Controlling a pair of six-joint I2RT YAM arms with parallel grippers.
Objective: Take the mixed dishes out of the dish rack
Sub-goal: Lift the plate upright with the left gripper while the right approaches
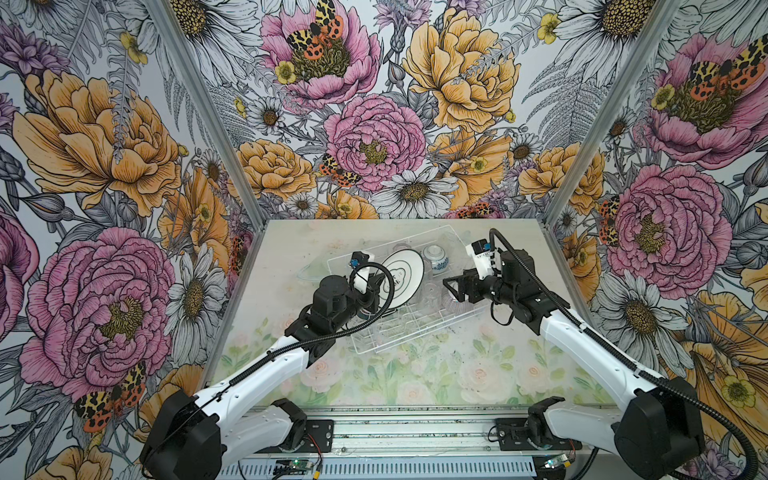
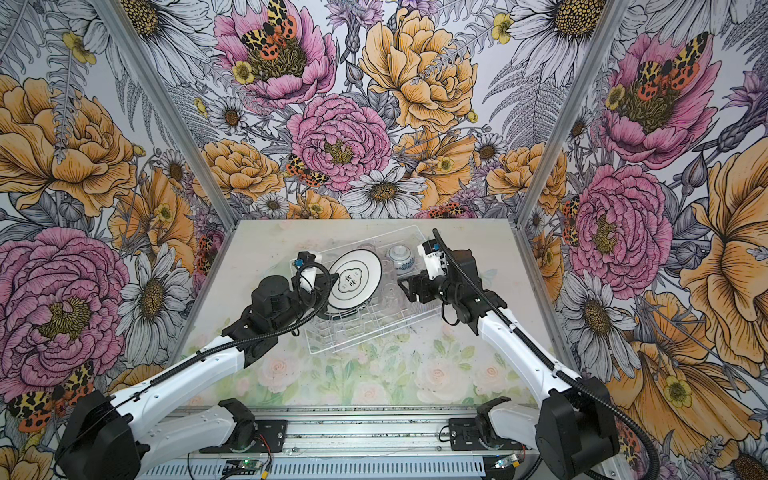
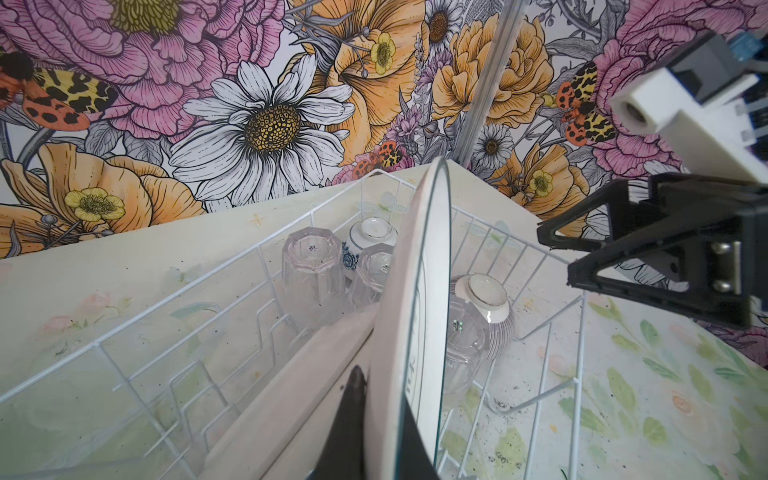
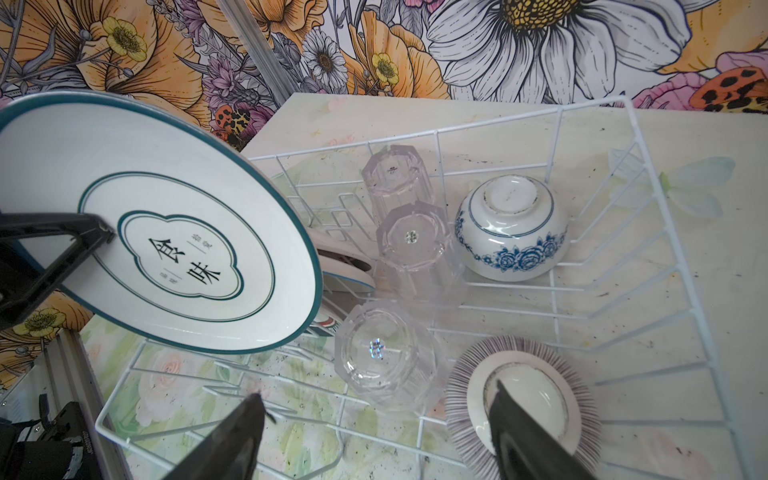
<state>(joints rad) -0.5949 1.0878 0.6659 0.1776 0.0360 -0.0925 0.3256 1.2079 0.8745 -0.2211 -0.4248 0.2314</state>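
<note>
Your left end effector [image 3: 382, 386] is pinching the teal-rimmed plate [image 4: 166, 232] while your right end effector [image 4: 378, 392] is hanging wide open over the ribbed bowl [image 4: 540, 399]

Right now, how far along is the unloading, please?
Done: no dish shows on the table yet. In hand: left pincer grips the teal plate, tilted over the rack; right pincer open above the ribbed bowl. Left: second plate, three tumblers, blue bowl, ribbed bowl.
</note>
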